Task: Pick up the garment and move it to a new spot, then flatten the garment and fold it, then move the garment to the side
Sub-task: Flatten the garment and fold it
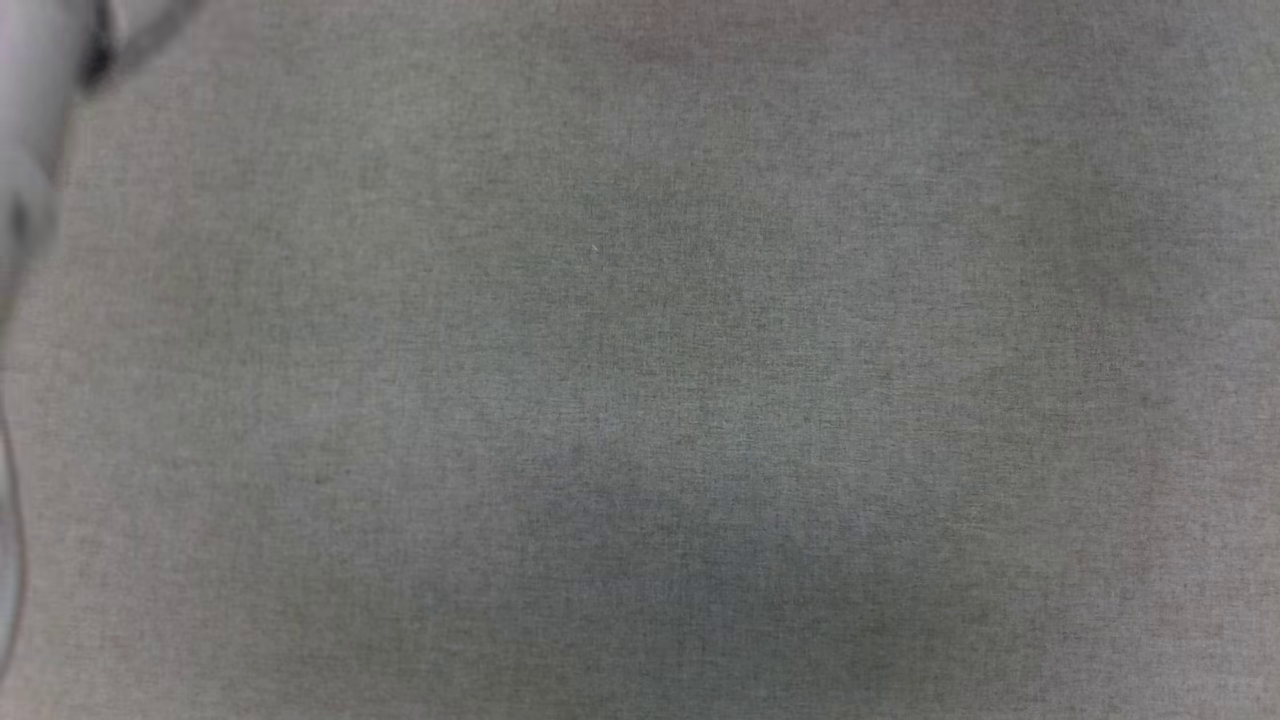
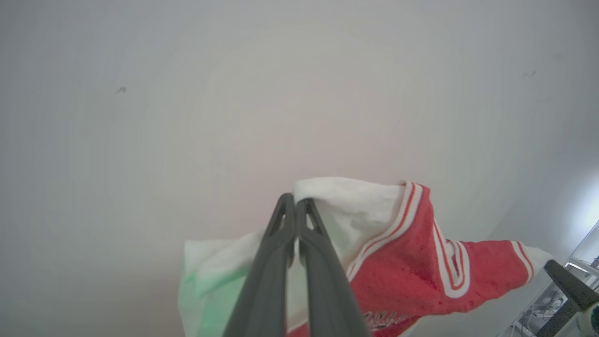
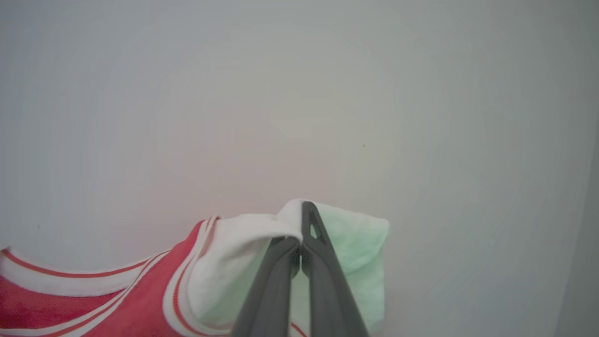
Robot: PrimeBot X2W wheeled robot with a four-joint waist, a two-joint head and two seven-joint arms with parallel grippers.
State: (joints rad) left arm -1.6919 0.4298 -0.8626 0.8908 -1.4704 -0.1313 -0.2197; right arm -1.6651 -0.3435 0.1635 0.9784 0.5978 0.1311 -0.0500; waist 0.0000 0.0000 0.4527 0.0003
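You have one garment [image 2: 407, 262] and two grippers on it, one at each sleeve.

In the left wrist view, your left gripper [image 2: 295, 201] has its two dark fingers pressed together, pinching a fold of white sleeve cloth at the tips. In the right wrist view, your right gripper [image 3: 299, 229] is likewise squeezed tight on the other white sleeve, and the cloth drapes over one fingertip.

The garment hangs lifted between the two grips. From the left gripper it runs off to that view's right, and from the right gripper to that view's left. Its body is red and nubbly, with white bands edged by thin red stripes around the neckline and armholes. A bit of white lettering peeks out at the bottom edge of the left wrist view. Parts of the white sleeves carry a pale green cast.

Behind the garment in both wrist views is a plain pale wall [image 2: 234, 93].

The head view shows a grey woven surface [image 1: 640, 360], with a blurred pale forearm [image 1: 30, 150] at its left edge.
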